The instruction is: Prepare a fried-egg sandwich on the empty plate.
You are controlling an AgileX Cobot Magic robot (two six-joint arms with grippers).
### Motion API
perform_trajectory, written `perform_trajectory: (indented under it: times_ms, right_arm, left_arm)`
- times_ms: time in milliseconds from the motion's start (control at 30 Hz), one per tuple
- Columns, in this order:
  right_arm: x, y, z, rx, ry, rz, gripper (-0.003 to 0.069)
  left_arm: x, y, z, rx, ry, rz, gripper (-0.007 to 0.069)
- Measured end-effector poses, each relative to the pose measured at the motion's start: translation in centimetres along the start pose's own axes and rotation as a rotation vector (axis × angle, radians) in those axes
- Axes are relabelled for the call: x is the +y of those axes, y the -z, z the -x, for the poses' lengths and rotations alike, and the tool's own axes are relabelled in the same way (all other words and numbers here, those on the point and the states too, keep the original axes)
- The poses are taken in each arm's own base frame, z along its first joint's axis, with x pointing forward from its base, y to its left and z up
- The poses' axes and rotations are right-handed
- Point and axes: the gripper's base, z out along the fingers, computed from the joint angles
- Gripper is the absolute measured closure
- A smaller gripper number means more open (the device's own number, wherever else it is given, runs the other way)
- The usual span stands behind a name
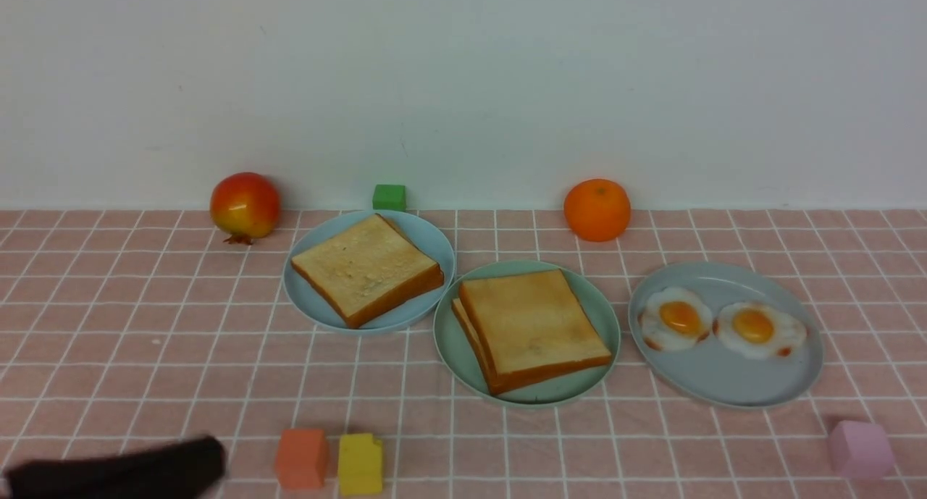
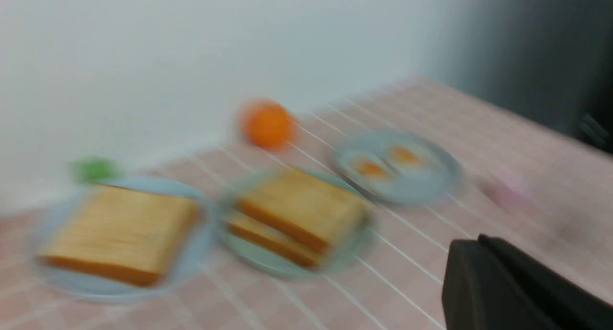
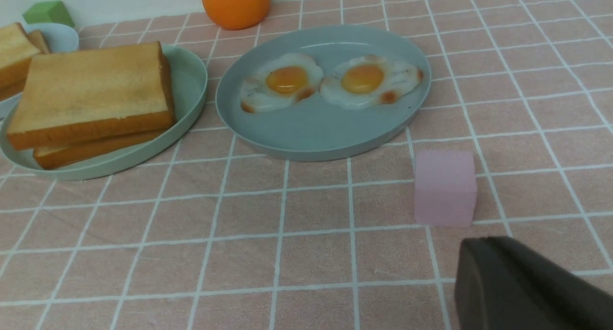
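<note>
My two black grippers, left [image 1: 210, 459] and right [image 3: 479, 282], are clenched and empty; any nudge could slide the stacked golden toast slices [image 1: 532, 329] off the centre mint-green plastic plate [image 1: 452, 347].

Front edge, left: orange cube [image 1: 301, 458] and yellow cube [image 1: 360, 463] stand side by side, just beside the left claw [image 1: 210, 463].
Front edge, right: pink cube [image 1: 860, 450] near the egg plate [image 1: 731, 383].
Middle strip: bare counter [image 1: 145, 354] before the plates.
Back row: pomegranate [image 1: 245, 205], green cube [image 1: 389, 196], orange [image 1: 597, 209] along the wall.

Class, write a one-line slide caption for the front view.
Stacked toast on the mint-green plate, between two-toast and two-egg plates.
</note>
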Motion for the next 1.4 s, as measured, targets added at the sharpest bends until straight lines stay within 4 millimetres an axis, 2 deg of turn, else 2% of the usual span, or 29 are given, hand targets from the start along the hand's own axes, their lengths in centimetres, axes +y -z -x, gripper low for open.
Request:
perform_trajectory:
  times_ms: [133,233,267,300,333,367,500,1400]
  right_arm:
    - [0.0,0.0,0.0,0.0,0.0,0.0,0.0643]
    - [0.0,0.0,0.0,0.0,0.0,0.0,0.0641]
    - [0.0,0.0,0.0,0.0,0.0,0.0,0.0641]
    - [0.0,0.0,0.0,0.0,0.0,0.0,0.064]
    - [0.0,0.0,0.0,0.0,0.0,0.0,0.0638]
    - [0.0,0.0,0.0,0.0,0.0,0.0,0.0636]
    - [0.0,0.0,0.0,0.001,0.0,0.0,0.0636]
    - [0.0,0.0,0.0,0.001,0.0,0.001,0.0607]
  left_arm:
    - [1.5,1.2,-0.8,-0.087,0.035,0.172,0.0612]
    - [3.3,2.6,-4.3,-0.123,0.061,0.402,0.0612]
    - [3.6,2.8,-5.4,-0.119,0.072,0.444,0.0612]
    - [3.7,2.9,-5.6,-0.115,0.08,0.454,0.0612]
    - [4.2,3.2,-7.8,-0.1,0.108,0.517,0.0612]
    - [4.3,3.3,-8.7,-0.078,0.13,0.535,0.0612]
    - [4.4,3.5,-10.8,0.073,0.204,0.566,0.0612]
    - [4.4,3.6,-11.0,0.098,0.245,0.582,0.0612]
